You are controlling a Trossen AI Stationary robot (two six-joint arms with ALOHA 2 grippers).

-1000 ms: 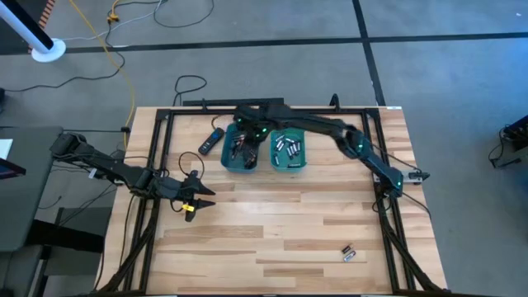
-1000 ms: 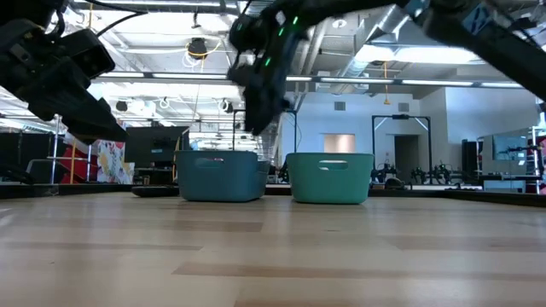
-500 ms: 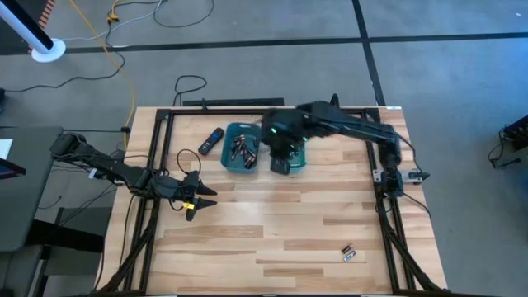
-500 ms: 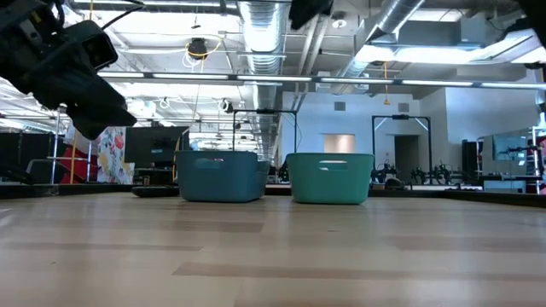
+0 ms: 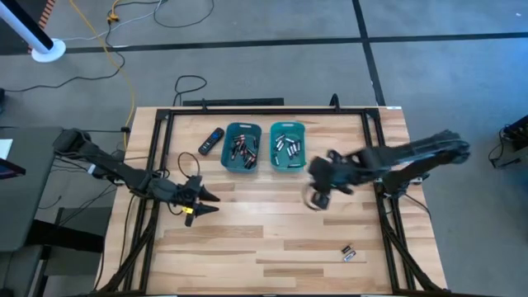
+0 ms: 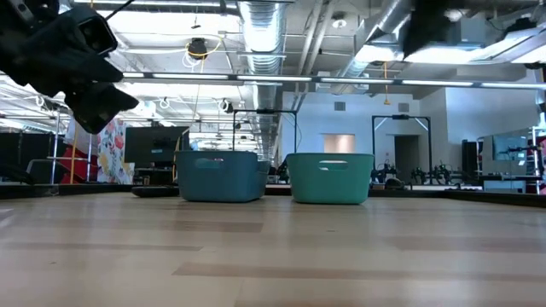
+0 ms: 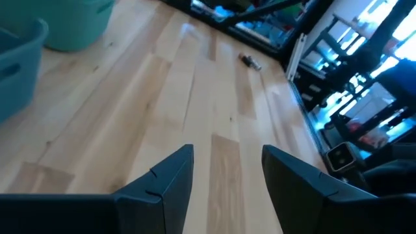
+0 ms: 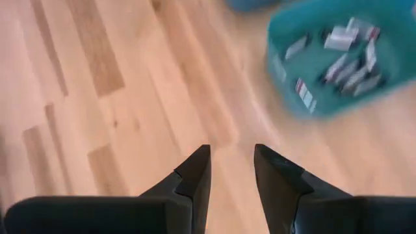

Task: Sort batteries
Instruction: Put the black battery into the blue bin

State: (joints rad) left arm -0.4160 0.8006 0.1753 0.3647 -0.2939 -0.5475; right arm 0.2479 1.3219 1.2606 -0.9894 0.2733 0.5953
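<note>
Two bins (image 5: 242, 147): side by side at the table's far middle, batteries (image 5: 287, 146) in both
Loose batteries (image 5: 348, 252): near front right corner
Right gripper (image 5: 318, 198): fingers apart, empty, over bare wood near the bins
Left gripper (image 5: 208, 200): fingers apart, empty, at left side

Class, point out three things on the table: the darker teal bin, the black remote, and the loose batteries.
Darker teal bin (image 5: 226, 158), high view, left rim.
Black remote (image 5: 211, 141), high view, middle of body.
Loose batteries (image 5: 348, 252), high view, on the pair.
</note>
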